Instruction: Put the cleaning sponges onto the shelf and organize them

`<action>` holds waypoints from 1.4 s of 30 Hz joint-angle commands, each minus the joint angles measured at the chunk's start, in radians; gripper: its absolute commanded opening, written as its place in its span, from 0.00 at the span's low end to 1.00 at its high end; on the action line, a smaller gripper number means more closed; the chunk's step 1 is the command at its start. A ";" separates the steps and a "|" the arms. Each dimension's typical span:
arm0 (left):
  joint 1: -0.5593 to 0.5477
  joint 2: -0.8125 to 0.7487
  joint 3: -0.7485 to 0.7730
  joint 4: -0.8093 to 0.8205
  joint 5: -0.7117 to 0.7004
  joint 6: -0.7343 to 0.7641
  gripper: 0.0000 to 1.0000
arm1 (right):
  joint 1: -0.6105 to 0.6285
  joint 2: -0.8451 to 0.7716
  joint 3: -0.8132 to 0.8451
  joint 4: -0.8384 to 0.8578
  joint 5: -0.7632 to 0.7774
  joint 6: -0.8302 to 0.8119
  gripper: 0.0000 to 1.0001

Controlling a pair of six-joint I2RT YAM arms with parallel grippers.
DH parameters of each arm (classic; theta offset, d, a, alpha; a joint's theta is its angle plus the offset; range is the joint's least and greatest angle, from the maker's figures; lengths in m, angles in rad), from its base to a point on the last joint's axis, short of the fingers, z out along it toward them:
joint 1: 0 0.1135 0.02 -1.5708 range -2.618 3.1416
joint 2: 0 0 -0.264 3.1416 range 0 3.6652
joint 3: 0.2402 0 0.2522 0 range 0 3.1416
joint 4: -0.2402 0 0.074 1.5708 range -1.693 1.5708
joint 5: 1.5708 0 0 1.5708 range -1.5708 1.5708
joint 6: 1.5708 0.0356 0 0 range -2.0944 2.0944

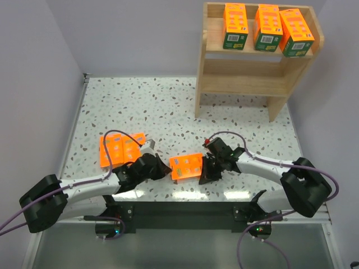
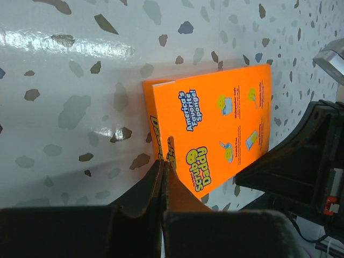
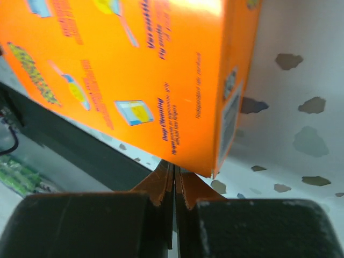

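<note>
One orange sponge pack [image 1: 186, 166] lies on the speckled table between my two grippers. My left gripper [image 1: 166, 170] is shut, its tips [image 2: 163, 164] against the pack's left edge [image 2: 215, 129]. My right gripper [image 1: 204, 172] is shut, its tips [image 3: 176, 167] against the pack's right edge [image 3: 123, 70]. Nothing shows between either pair of jaws. Two more orange packs [image 1: 112, 150] [image 1: 133, 147] lie side by side on the table at the left. The wooden shelf [image 1: 241, 84] stands at the far right with three green-banded packs [image 1: 235, 25] [image 1: 268, 27] [image 1: 296, 32] on its top tier.
Grey walls close the table on the left and at the back. The dark mounting rail [image 1: 185, 216] runs along the near edge just in front of the pack. The right arm's black gripper body [image 2: 301, 161] fills the right side of the left wrist view.
</note>
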State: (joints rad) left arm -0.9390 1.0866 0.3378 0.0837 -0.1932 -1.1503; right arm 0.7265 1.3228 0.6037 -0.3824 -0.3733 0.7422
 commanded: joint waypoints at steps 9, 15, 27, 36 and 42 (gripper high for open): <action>-0.017 0.056 -0.046 0.140 0.095 -0.017 0.00 | -0.002 0.177 0.254 -0.035 0.252 -0.067 0.00; -0.044 0.193 0.009 0.255 0.162 0.012 0.00 | -0.033 0.347 0.453 -0.030 0.321 -0.079 0.00; -0.073 -0.037 0.167 -0.218 -0.035 0.089 0.00 | -0.081 0.320 0.460 -0.061 0.352 -0.095 0.00; 0.158 -0.134 0.361 -0.498 -0.169 0.345 0.00 | -0.078 0.033 0.255 -0.087 0.267 -0.078 0.00; 0.230 0.135 0.454 -0.372 -0.143 0.506 0.00 | -0.062 -0.099 0.209 -0.136 0.220 -0.072 0.00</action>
State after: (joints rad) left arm -0.7280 1.1313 0.7307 -0.3149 -0.3420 -0.7856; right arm 0.6529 1.2827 0.8265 -0.4858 -0.1055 0.6628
